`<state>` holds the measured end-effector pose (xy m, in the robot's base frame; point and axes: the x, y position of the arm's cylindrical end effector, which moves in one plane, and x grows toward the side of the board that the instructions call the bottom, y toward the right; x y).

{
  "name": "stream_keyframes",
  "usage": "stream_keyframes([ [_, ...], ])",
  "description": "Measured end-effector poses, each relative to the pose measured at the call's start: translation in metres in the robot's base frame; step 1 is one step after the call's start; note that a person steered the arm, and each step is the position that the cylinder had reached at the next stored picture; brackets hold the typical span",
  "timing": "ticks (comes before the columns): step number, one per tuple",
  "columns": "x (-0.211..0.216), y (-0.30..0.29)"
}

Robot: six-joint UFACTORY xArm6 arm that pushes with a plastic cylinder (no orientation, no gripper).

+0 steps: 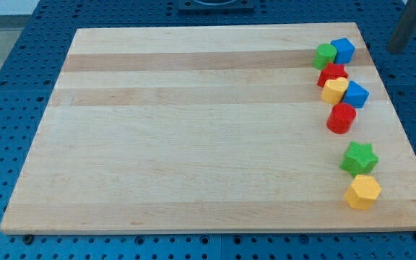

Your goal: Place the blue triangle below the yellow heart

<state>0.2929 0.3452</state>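
The yellow heart lies near the board's right edge. The blue triangle touches its right side. A red block sits just above the heart, and a red cylinder lies just below the heart and the triangle. The dark rod comes in at the view's top right. My tip is off the board, right of its right edge, above and right of the blue triangle. It touches no block.
A green block and a blue cube sit side by side at the board's top right. A green star and a yellow hexagon lie lower right. The wooden board rests on a blue perforated table.
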Motion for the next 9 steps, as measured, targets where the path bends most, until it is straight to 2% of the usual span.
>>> stream_keyframes([
  [1,0.077,-0.028],
  [3,0.084,-0.075],
  [4,0.073,-0.091],
  [6,-0.016,-0.094],
  [7,-0.034,-0.099],
  [9,-0.033,-0.1],
])
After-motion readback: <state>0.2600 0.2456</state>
